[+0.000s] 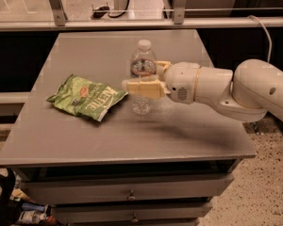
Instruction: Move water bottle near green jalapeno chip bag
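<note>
The water bottle point(143, 60) stands upright on the grey table point(108, 142), clear with a white cap and a reddish label band. My gripper point(135, 79) reaches in from the right and is opening around the bottle's middle. One cream finger point(141, 89) crosses in front of it, the other shows behind it on the right. The green jalapeno chip bag point(87, 98) lies flat just left of the bottle, its right corner almost touching the front finger.
My white arm point(226, 88) stretches over the table's right side. A rail with metal posts point(56, 6) runs behind the table. Drawers point(129, 196) sit under the tabletop. A dark bag and clutter point(9, 206) lie on the floor at lower left.
</note>
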{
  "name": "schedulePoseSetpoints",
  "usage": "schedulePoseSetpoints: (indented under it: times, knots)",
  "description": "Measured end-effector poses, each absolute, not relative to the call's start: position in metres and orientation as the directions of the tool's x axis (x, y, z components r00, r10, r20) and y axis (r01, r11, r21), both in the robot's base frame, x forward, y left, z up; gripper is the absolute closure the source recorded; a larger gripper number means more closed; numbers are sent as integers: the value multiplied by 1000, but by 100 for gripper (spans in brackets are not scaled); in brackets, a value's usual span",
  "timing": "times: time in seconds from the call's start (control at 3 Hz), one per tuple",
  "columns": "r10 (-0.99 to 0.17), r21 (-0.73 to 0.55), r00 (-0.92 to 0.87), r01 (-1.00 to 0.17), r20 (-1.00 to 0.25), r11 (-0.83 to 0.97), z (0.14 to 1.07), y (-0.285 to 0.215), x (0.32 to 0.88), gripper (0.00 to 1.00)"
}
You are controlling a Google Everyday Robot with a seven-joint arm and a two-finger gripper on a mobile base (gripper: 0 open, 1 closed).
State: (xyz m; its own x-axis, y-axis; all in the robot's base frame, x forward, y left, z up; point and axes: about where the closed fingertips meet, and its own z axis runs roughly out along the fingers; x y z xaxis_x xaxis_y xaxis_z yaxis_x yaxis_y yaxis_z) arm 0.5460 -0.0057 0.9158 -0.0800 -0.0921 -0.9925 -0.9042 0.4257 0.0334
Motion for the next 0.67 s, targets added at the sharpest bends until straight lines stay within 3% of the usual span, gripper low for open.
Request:
schedulePoseSetpoints:
  times: [0.33, 0.67]
  knots:
    - [-93, 32, -78, -906, -993, 422, 917, -3, 545, 0]
    - [-93, 32, -78, -906, -993, 422, 917, -3, 545, 0]
